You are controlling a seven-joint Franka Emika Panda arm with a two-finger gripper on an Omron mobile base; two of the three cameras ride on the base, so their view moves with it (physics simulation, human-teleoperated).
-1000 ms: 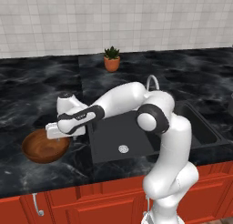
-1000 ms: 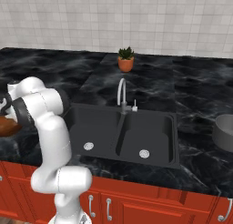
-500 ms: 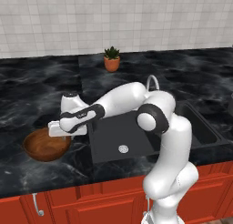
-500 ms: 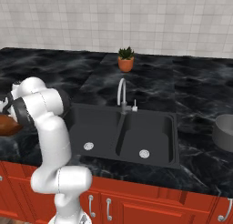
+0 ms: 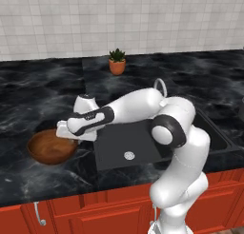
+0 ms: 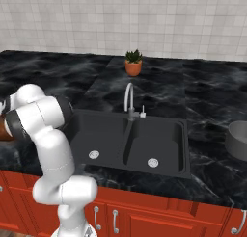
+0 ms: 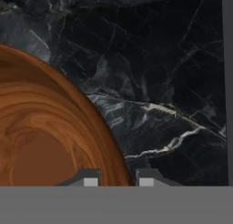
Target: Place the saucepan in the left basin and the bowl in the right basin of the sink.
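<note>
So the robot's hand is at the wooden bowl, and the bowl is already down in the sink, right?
Not quite. The gripper is at the bowl, but the bowl is held just above the black counter left of the sink, not in it. The left base view shows this.

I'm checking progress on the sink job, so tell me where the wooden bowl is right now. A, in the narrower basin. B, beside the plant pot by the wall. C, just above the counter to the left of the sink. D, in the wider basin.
C: the bowl is just above the black marble counter left of the sink, with the hand gripping its rim.
</note>
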